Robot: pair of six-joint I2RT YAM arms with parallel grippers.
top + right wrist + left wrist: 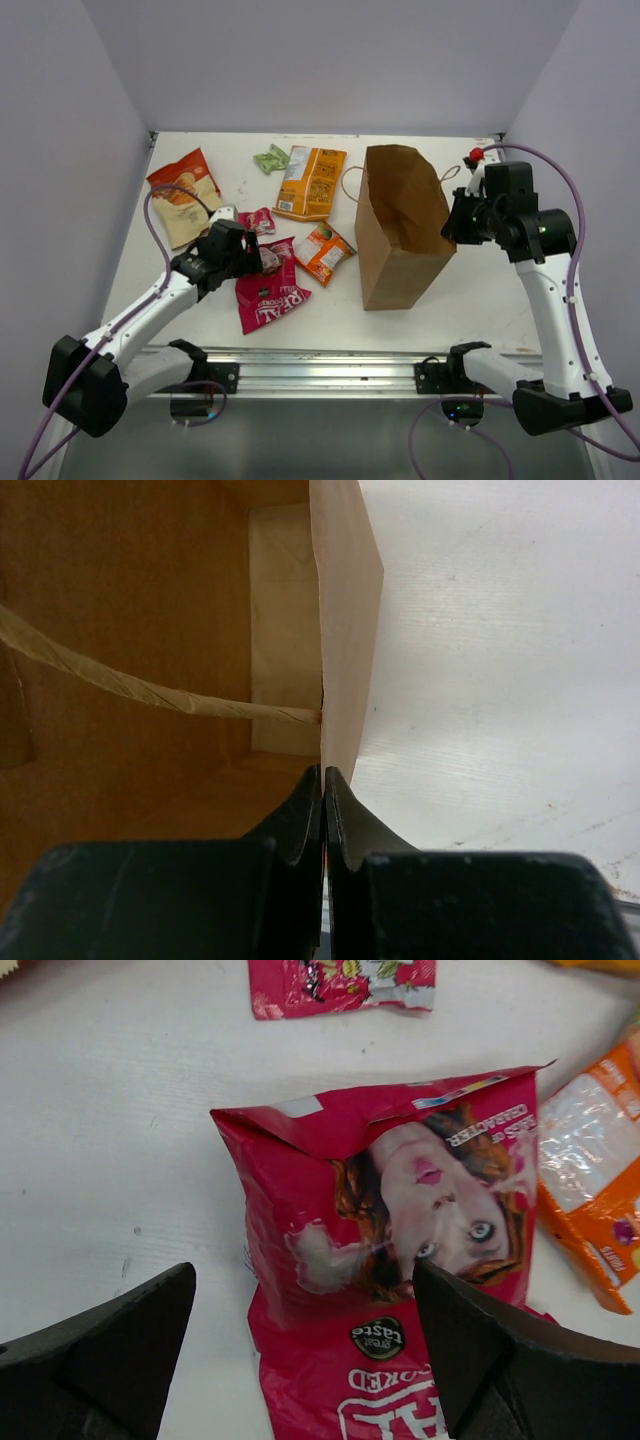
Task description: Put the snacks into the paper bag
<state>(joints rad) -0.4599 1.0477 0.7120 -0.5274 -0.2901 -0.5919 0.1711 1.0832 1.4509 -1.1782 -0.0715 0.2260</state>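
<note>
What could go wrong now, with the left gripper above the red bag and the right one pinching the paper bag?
The open left gripper hovers over the magenta bag, which lies flat; its fingers may slide off the foil. The small orange packet lies right beside that bag and could be caught too. The right gripper pinches one thin wall of the paper bag; a pull might tear or tip it.

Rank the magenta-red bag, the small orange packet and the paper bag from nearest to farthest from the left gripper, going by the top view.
1. magenta-red bag: directly below the open jaws of the left gripper.
2. small orange packet: a little to the gripper's right.
3. paper bag: farthest, right of centre on the table.
</note>
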